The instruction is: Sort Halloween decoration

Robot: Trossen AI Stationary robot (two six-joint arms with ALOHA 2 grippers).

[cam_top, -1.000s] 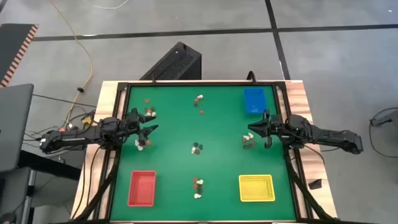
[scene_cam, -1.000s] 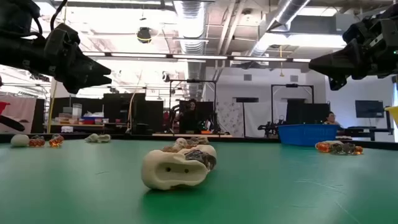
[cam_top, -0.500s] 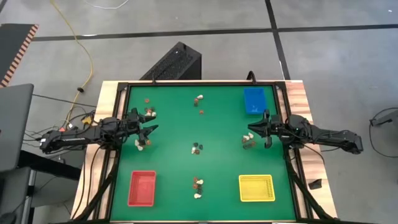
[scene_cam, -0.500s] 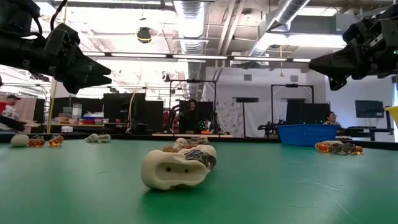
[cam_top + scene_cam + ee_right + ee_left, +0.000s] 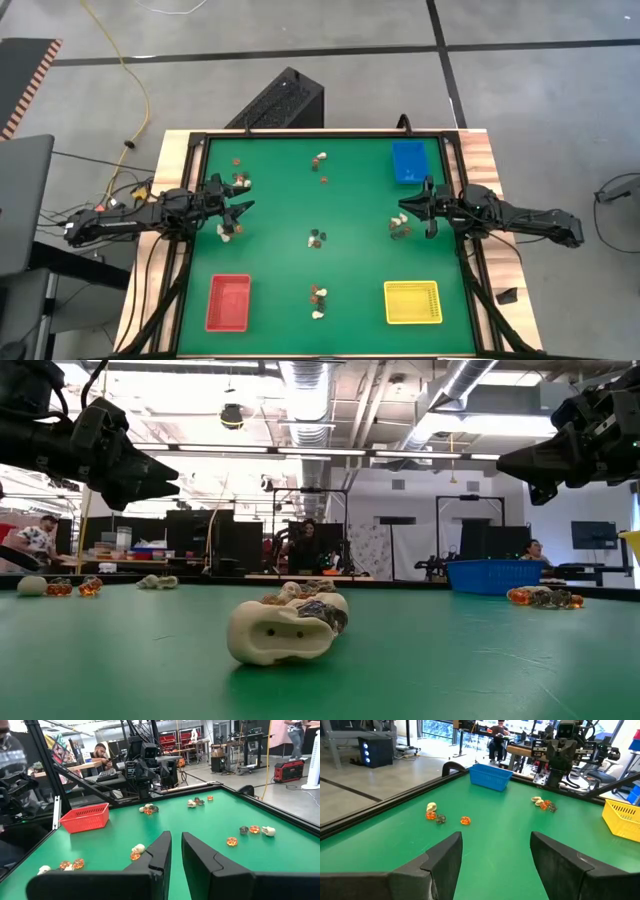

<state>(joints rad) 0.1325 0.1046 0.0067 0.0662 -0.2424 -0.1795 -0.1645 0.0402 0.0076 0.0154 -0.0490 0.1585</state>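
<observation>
Both arms unmoved; trinkets unchanged

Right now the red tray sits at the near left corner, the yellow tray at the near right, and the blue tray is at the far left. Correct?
Not quite. The high view shows the blue tray at the far right, not the far left. The red tray is at the near left and the yellow tray at the near right, as you said.
</observation>
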